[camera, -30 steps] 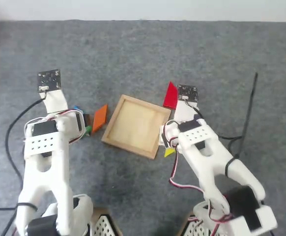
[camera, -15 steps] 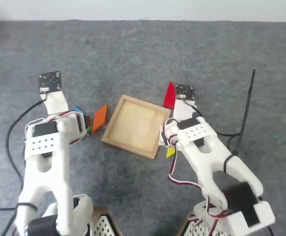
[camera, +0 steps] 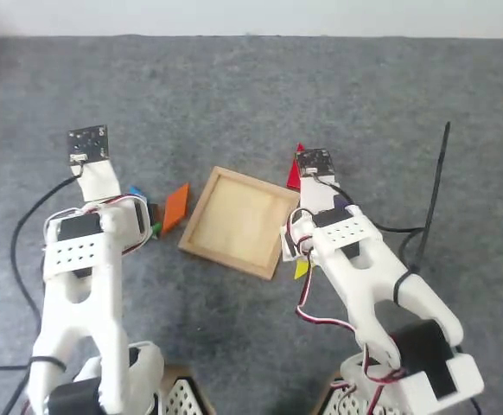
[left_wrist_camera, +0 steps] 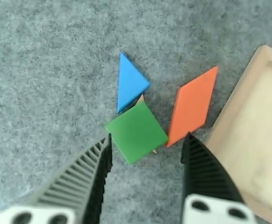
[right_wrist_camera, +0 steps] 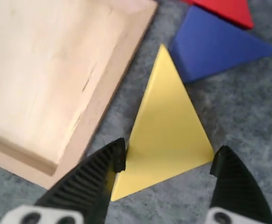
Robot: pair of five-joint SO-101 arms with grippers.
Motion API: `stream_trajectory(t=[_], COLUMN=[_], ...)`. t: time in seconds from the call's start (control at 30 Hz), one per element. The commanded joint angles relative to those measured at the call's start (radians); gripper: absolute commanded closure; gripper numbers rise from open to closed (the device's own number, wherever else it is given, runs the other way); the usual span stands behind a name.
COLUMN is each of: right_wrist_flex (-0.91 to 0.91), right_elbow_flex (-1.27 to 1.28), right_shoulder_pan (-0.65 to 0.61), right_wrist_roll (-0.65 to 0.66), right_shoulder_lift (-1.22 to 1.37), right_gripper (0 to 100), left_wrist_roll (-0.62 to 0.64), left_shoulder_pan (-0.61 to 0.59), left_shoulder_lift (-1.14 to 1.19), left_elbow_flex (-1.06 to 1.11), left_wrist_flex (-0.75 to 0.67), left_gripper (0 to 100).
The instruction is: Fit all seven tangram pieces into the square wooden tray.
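Observation:
The square wooden tray lies empty in the middle of the grey carpet. My left gripper hangs open just over a green square, one finger on either side of its near corner. A light blue triangle and an orange parallelogram lie beside the square, and the parallelogram sits close to the tray's left edge. My right gripper is closed on a yellow triangle lying against the tray rim. Past it lie a dark blue triangle and a red triangle.
A tan sliver pokes out from under the green square. A black cable runs across the carpet to the right of the right arm. Open carpet stretches beyond the tray towards the far edge.
The right arm has swung slightly left, towards the tray's right corner, and now covers more of the red triangle. The left arm and all pieces but the yellow triangle, which shifted slightly right with the right gripper, stayed put.

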Motion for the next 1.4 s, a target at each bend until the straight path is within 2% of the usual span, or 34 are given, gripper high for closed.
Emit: stream_trajectory(t=[0.0, 0.17, 0.8, 0.87, 0.97, 1.03, 1.13, 1.37], right_wrist_flex=[0.03, 0.033, 0.036, 0.036, 0.048, 0.051, 0.053, 0.058], right_elbow_flex=[-0.043, -0.043, -0.064, -0.064, -0.068, -0.069, -0.069, -0.071], right_shoulder_pan=[0.047, 0.053, 0.048, 0.048, 0.048, 0.047, 0.047, 0.056], right_wrist_roll=[0.032, 0.026, 0.02, -0.008, -0.02, -0.023, -0.021, -0.02], right_shoulder_lift=[-0.007, -0.007, 0.096, 0.096, 0.096, 0.096, 0.093, 0.074], right_gripper=[69.1, 61.3, 62.0, 67.4, 82.2, 88.2, 85.3, 86.4], left_wrist_roll=[0.005, 0.005, 0.005, 0.005, 0.005, 0.005, 0.005, 0.005], left_shoulder_pan=[0.0, 0.0, -0.005, -0.005, -0.005, -0.005, -0.005, -0.005], left_shoulder_lift=[-0.038, -0.038, -0.038, -0.038, -0.038, -0.038, -0.038, -0.038], left_elbow_flex=[-0.005, -0.005, -0.005, -0.005, -0.005, -0.005, -0.005, -0.005], left_wrist_flex=[-0.018, -0.018, -0.017, -0.018, -0.018, -0.018, -0.018, -0.018], left_gripper=[76, 76, 76, 76, 76, 76, 76, 76])
